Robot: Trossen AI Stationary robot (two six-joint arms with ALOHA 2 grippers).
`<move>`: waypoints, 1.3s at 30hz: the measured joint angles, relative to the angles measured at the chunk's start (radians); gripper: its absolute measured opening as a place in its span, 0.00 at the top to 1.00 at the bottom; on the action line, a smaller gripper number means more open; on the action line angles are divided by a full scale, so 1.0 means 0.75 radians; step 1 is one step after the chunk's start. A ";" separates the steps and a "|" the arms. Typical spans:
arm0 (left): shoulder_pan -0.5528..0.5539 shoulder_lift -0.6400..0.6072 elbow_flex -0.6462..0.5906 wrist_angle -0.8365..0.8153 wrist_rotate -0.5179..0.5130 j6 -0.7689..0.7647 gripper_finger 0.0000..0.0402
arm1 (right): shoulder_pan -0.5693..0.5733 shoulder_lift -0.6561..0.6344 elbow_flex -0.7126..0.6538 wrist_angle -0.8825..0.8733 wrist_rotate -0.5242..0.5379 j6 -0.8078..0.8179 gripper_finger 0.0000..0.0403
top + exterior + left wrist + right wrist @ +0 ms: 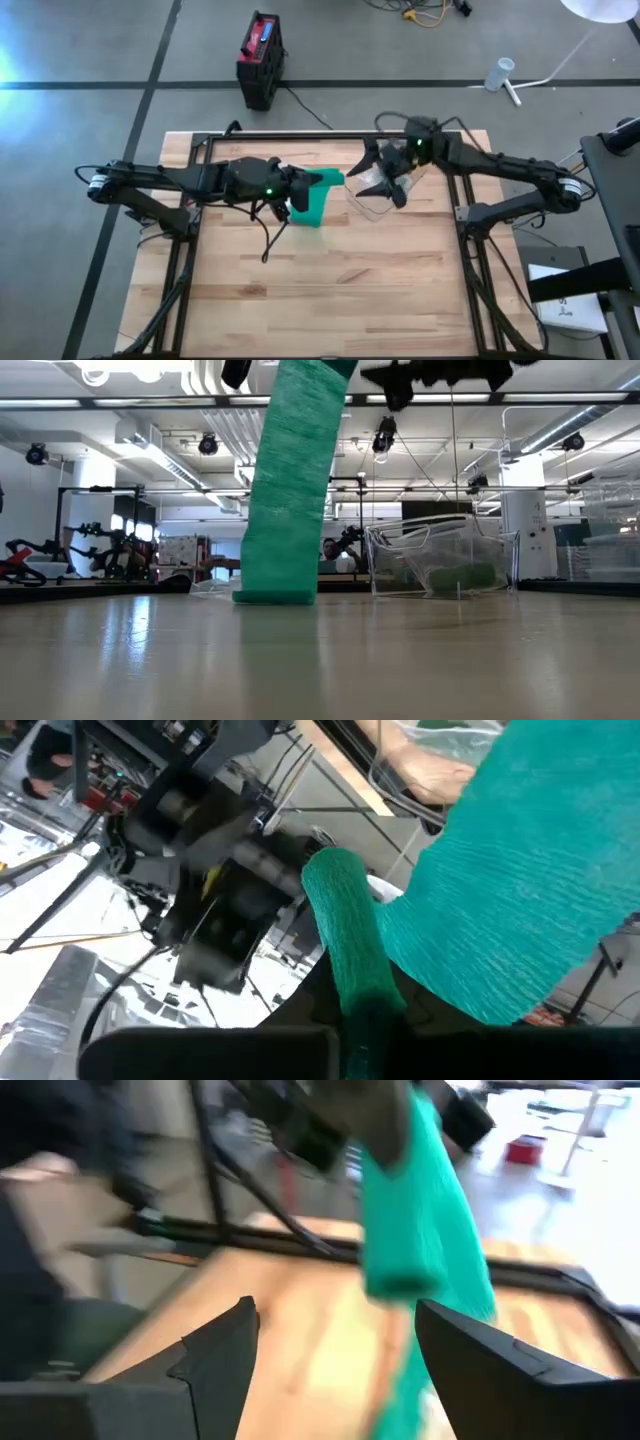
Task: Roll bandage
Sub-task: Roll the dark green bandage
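Green bandage (pixel 312 198): hangs to desk (pixel 330 290), clamped in closed left end effector (pixel 287 195). Right end effector (pixel 385 180): fingers wide apart, empty, over clear container (pixel 385 203).

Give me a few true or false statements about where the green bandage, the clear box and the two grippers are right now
1. The left gripper is shut on the green bandage. True.
2. The bandage lies flat on the table. False: it hangs down as a strip with only its lower end reaching the wood.
3. The right gripper is open and holds nothing. True.
4. The clear plastic box is empty. False: something green lies inside it.
5. The clear box sits on the left arm's side of the bandage. False: it stands on the right arm's side, below the right gripper.
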State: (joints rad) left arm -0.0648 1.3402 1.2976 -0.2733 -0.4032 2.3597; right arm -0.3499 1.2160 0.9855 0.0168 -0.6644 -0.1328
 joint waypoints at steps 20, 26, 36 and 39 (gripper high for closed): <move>-0.195 0.030 -0.011 -0.036 -0.115 -0.158 0.99 | 0.202 -0.086 -0.280 0.658 0.253 0.286 0.32; -0.195 0.030 -0.011 -0.034 -0.145 -0.081 0.99 | 0.210 0.064 -0.181 0.688 0.374 0.253 0.30; -0.172 0.028 -0.011 -0.038 -0.244 -0.098 0.99 | 0.205 0.282 -0.016 0.656 0.247 0.279 0.36; -0.167 0.029 -0.011 -0.049 -0.267 -0.107 0.99 | 0.204 0.291 0.019 0.602 0.259 0.257 0.37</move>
State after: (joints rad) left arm -0.1898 1.3617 1.2896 -0.3101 -0.6035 2.2791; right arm -0.1970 1.4345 0.9996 0.4681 -0.4698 0.0598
